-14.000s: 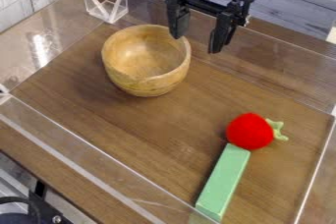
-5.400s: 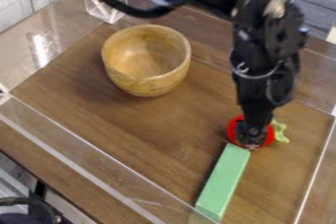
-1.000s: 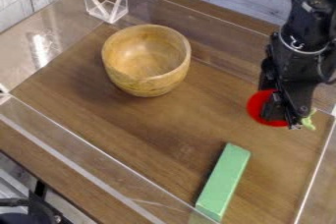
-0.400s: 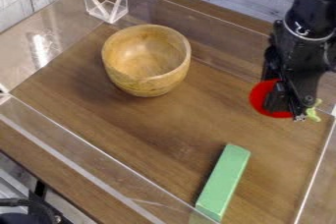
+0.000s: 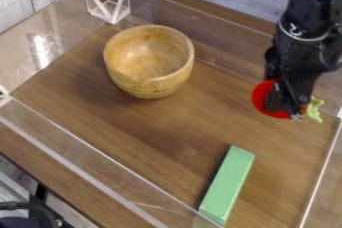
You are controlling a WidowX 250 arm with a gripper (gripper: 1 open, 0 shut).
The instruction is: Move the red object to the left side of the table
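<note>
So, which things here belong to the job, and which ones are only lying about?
Belong to the job:
- red object, held in the pincer
- table, its left side being the target

Only lying about:
- wooden bowl
- green block
- clear stand at the back

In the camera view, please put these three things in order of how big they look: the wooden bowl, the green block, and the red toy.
Largest to smallest:
1. wooden bowl
2. green block, long but narrow, and nearer the camera, which may flatter it
3. red toy, partly hidden by the gripper closed on it, yet clearly the smallest
</note>
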